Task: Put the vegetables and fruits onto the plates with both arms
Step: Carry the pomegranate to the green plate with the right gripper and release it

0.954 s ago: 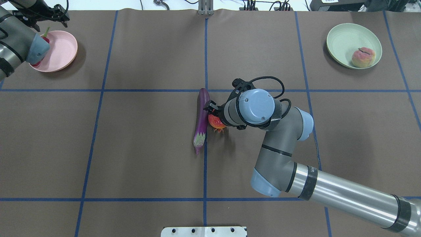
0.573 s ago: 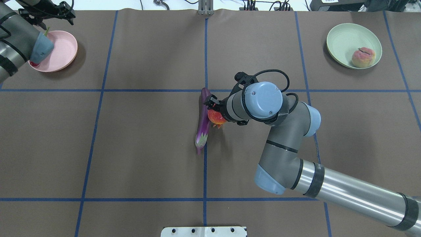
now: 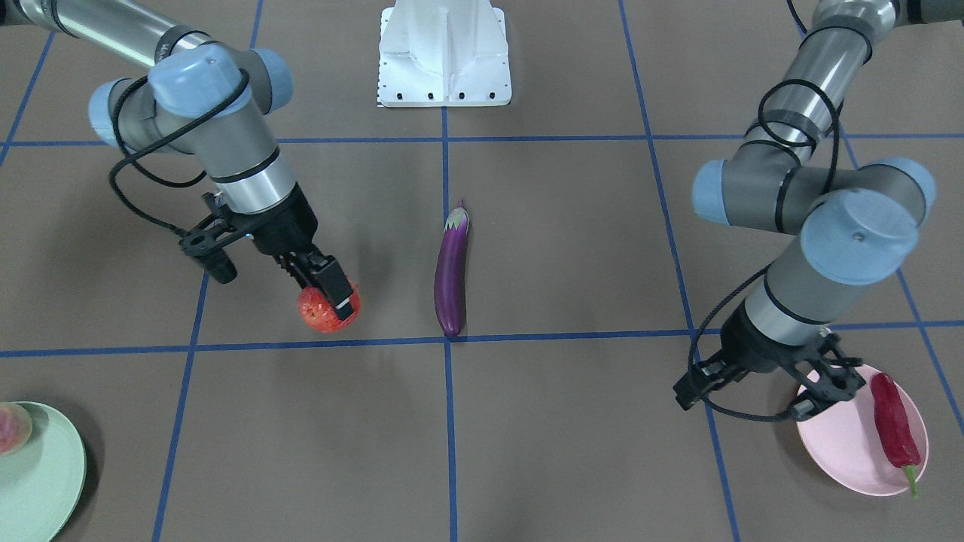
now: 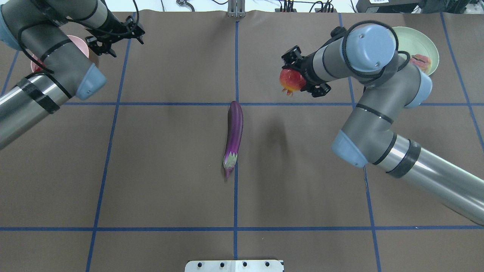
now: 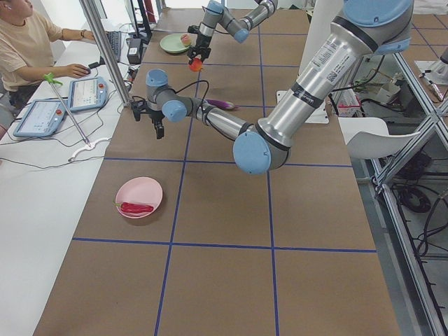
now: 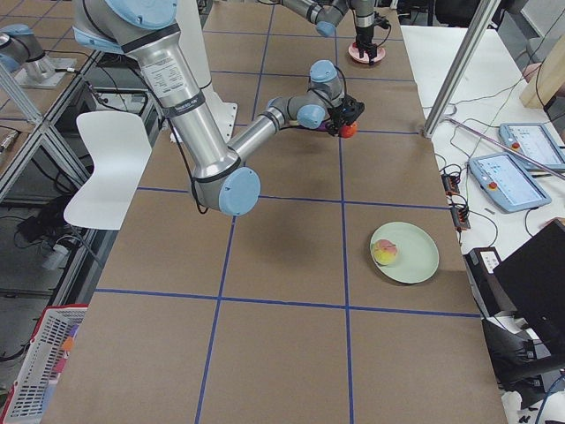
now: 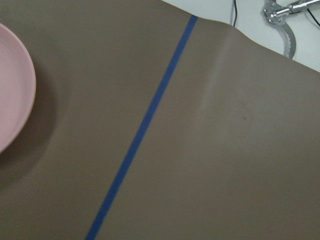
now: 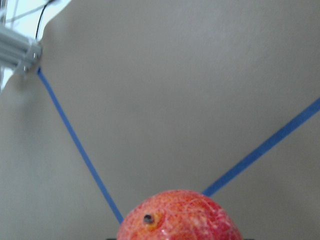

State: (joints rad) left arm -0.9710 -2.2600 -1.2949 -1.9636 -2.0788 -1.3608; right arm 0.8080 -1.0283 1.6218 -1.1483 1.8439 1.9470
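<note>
My right gripper (image 4: pixel 293 77) is shut on the round red-orange pomegranate (image 4: pixel 290 80) and holds it above the table (image 3: pixel 329 307); the fruit fills the bottom of the right wrist view (image 8: pixel 180 217). The purple eggplant (image 4: pixel 234 134) lies alone at the table's middle (image 3: pixel 451 278). The peach (image 4: pixel 423 62) sits on the mint green plate (image 4: pixel 418 39) at the far right, partly behind my right arm. The red chili (image 3: pixel 892 421) lies on the pink plate (image 3: pixel 851 444). My left gripper (image 4: pixel 110 37) looks open and empty, just right of the pink plate (image 4: pixel 82 47).
Blue tape lines divide the brown table cover. The white base block (image 4: pixel 234 265) stands at the near edge. A metal post (image 4: pixel 236 9) stands at the far edge. An operator (image 5: pixel 28 42) with tablets sits beyond the far side.
My right gripper has lifted the pomegranate from beside the eggplant and carried it far and rightward, toward the green plate. My left arm has swung right, off the pink plate.
</note>
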